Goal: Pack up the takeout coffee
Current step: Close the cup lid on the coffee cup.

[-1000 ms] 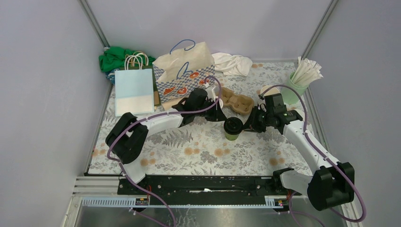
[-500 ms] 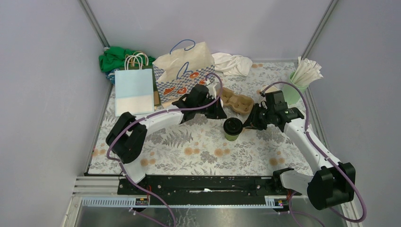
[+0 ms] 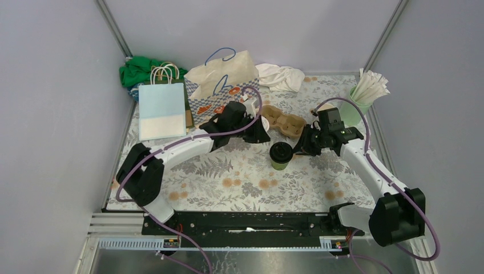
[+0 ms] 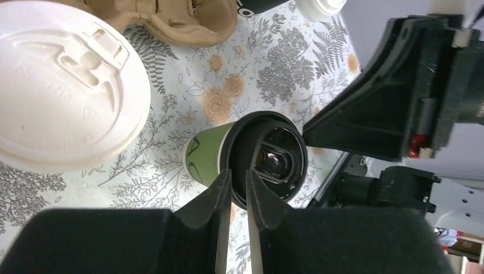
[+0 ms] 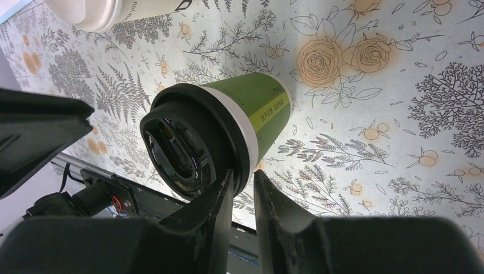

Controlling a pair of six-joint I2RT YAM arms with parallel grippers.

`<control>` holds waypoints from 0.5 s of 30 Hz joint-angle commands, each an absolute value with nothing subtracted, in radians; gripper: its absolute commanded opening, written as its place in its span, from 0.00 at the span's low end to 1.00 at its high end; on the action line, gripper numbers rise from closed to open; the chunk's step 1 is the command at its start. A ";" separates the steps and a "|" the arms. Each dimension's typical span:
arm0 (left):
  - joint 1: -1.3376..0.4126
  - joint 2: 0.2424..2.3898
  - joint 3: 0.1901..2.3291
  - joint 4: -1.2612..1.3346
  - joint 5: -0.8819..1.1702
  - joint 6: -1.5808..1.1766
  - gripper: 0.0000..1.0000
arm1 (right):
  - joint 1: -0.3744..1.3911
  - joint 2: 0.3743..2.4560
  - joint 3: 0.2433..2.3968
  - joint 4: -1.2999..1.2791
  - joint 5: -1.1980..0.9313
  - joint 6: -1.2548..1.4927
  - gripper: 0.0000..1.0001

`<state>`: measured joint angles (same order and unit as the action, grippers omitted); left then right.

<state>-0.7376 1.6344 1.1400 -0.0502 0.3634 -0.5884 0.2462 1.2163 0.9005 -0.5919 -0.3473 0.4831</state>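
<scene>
One takeout coffee, a green paper cup (image 3: 281, 155) with a black lid (image 5: 185, 151), stands on the flowered cloth mid-table. My right gripper (image 5: 242, 176) is slightly open by the lid's rim at the cup's right side (image 3: 298, 150). My left gripper (image 4: 237, 178) hovers up and to the left of that cup (image 4: 208, 157), its jaws a narrow gap apart with nothing between them. A white-lidded cup (image 4: 63, 85) sits just beside the left gripper (image 3: 261, 135). A brown cardboard cup carrier (image 3: 285, 122) lies behind the green cup.
A patterned paper bag (image 3: 224, 85) and a light blue bag (image 3: 162, 108) stand at the back left. A mint tumbler of wrapped straws (image 3: 359, 103) is back right. White cloth (image 3: 282, 77) and green cloth (image 3: 134, 69) lie along the back wall. Another lidded cup (image 5: 97, 14) lies nearby.
The left gripper has drawn back and up, away from the green cup, and its jaws have parted slightly. The right gripper has stayed at the cup's rim.
</scene>
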 commanded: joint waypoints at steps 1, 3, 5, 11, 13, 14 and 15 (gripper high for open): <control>-0.733 1.555 1.054 0.036 0.392 -0.635 0.20 | 0.237 1.232 0.926 -0.566 -0.347 0.457 0.27; -0.733 1.543 1.010 0.091 0.412 -0.670 0.20 | 0.234 1.234 0.921 -0.558 -0.356 0.456 0.27; -0.732 1.542 0.971 0.153 0.438 -0.707 0.21 | 0.232 1.236 0.917 -0.554 -0.361 0.454 0.27; -0.732 1.588 0.924 0.287 0.491 -0.776 0.27 | 0.230 1.235 0.909 -0.551 -0.376 0.454 0.27; -0.733 1.606 0.924 0.307 0.502 -0.787 0.29 | 0.230 1.235 0.907 -0.550 -0.377 0.451 0.27; -0.732 1.613 0.925 0.316 0.506 -0.792 0.29 | 0.229 1.235 0.907 -0.550 -0.378 0.451 0.27; -0.731 1.621 0.926 0.324 0.509 -0.796 0.29 | 0.228 1.234 0.905 -0.551 -0.378 0.450 0.27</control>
<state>-0.7368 1.5974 0.9245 0.1860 0.4595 -0.7555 0.2359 1.2324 0.9001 -0.5640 -0.3573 0.4671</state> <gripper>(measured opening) 0.285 0.271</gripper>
